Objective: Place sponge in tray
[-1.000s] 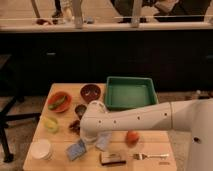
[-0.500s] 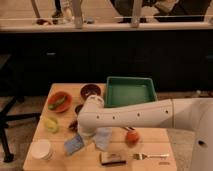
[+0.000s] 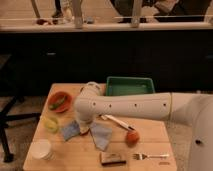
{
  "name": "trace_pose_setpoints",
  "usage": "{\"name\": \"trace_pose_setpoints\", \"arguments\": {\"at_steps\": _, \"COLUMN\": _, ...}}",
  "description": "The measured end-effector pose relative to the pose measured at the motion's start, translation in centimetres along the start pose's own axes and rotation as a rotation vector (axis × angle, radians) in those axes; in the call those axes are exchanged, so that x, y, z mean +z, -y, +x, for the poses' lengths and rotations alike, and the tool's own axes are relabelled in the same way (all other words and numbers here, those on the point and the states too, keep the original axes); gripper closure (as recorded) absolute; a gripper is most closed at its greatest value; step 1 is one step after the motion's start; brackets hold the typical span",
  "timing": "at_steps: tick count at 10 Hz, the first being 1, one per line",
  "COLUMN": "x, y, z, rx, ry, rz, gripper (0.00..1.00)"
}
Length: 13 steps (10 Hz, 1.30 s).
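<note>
Over wooden table [image 3: 150, 144], fingers [image 3: 83, 128] pinching speckled rectangular sponge [image 3: 70, 130], rimmed green tray [image 3: 131, 89] beyond

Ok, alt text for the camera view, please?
The white arm reaches across the wooden table, its claw shut on the sponge beside the cloth. The green tray sits behind the arm, at the table's far edge.

Gripper [image 3: 84, 129], closed, sits low over the desk [image 3: 152, 142] between sponge [image 3: 70, 131] and cloth [image 3: 101, 135]. The arm [image 3: 130, 106] lies across the approach to the tray [image 3: 129, 87], whose floor is bare. Bowl [image 3: 59, 101] and cup [image 3: 41, 148] crowd the left side.
</note>
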<state>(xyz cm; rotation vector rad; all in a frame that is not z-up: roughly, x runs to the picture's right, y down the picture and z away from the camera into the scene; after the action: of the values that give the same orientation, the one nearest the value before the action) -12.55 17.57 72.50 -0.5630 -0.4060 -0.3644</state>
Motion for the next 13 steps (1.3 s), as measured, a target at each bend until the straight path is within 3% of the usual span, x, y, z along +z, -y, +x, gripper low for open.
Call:
{"name": "trace_pose_setpoints", "arguments": {"at_steps": 10, "x": -0.4, "y": 0.9, "z": 0.7, "rx": 0.025, "ry": -0.012, "rz": 0.014, "gripper": 1.00}}
{"name": "trace_pose_setpoints", "arguments": {"at_steps": 13, "x": -0.8, "y": 2.5, "z": 3.1, "rx": 0.078, "ry": -0.051, "rz": 0.054, "gripper": 1.00}}
